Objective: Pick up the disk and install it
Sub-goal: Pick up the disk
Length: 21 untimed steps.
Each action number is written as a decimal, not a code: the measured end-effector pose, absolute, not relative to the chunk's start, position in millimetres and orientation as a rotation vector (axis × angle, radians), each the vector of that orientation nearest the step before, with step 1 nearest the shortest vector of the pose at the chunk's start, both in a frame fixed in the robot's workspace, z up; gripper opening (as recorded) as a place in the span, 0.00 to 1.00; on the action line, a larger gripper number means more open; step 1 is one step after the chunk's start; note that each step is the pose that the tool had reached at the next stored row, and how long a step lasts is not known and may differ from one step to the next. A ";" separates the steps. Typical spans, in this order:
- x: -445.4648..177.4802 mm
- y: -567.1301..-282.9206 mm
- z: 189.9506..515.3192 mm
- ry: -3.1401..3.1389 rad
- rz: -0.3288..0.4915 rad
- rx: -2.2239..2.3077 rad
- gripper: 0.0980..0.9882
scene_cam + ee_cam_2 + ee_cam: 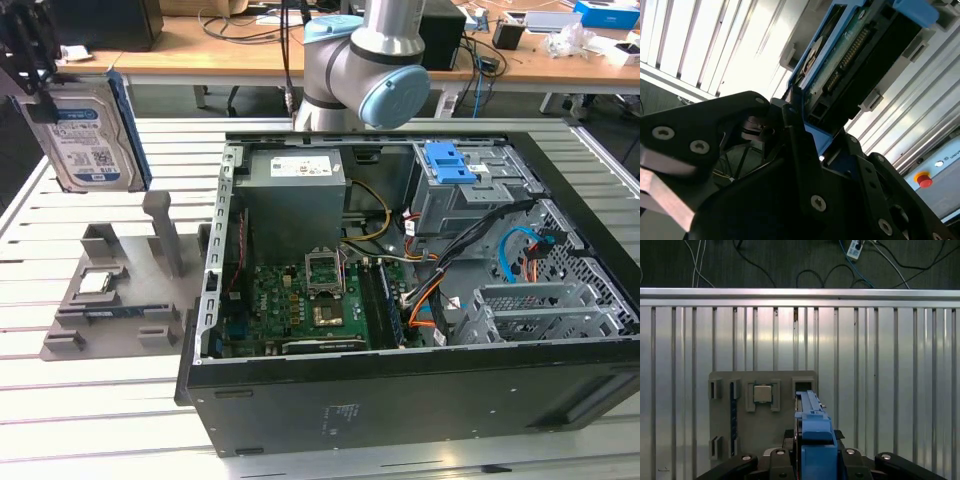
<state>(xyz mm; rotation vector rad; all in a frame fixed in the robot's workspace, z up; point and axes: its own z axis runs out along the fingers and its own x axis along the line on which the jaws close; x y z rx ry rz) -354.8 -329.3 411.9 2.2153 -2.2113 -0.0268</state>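
Note:
The disk (90,135), a silver hard drive with a blue-and-white label in a blue bracket, hangs upright in the air at the exterior view's upper left. My gripper (38,100) is shut on its top edge. It is clear above the grey holder plate (110,300). In the second wrist view the disk (840,65) shows its circuit-board side, clamped between the black fingers (795,135). The first wrist view sees the disk (812,440) edge-on above the holder plate (785,430). The open computer case (400,420) lies to the exterior view's right, with a grey drive cage (460,205) at its back.
A small square chip (97,282) sits in the holder plate, next to an upright post (165,230). A blue plastic piece (450,160) tops the grey cage. The arm's base (365,60) stands behind the case. A second cage (540,310) fills the case's front right.

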 end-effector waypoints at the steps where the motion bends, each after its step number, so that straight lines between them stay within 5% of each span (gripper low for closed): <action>1: -354.8 -329.3 415.2 -2.211 -0.027 2.215 0.30; 21: -354.8 -329.2 507.5 -2.211 -0.027 2.215 0.30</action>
